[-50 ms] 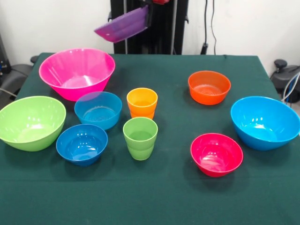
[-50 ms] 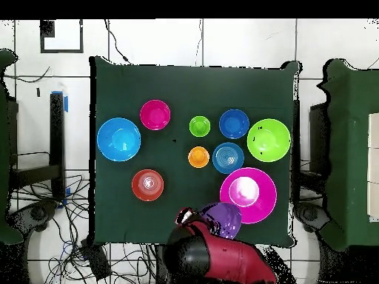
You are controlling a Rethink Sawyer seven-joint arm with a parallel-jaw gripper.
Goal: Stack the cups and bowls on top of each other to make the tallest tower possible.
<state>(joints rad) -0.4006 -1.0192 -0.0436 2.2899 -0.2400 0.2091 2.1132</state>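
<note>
My gripper (image 1: pixel 150 15) is shut on the rim of a purple bowl (image 1: pixel 123 25), holding it tilted in the air behind the big pink bowl (image 1: pixel 77 72). From overhead the purple bowl (image 2: pixel 222 220) hangs at the table's edge beside the pink bowl (image 2: pixel 248 195). On the green cloth stand the orange cup (image 1: pixel 142 103) and the lime green cup (image 1: pixel 140 138), both upright. Around them sit a lime green bowl (image 1: pixel 30 123), a teal bowl (image 1: pixel 98 110), a dark blue bowl (image 1: pixel 82 144), an orange bowl (image 1: pixel 209 87), a sky blue bowl (image 1: pixel 265 122) and a red-pink bowl (image 1: pixel 216 154). Nothing is nested.
The red arm (image 2: pixel 226 260) reaches in over the table's edge. A dark green cloth (image 1: pixel 168 197) covers the table. Black chairs (image 1: pixel 288 75) and cables stand beside it.
</note>
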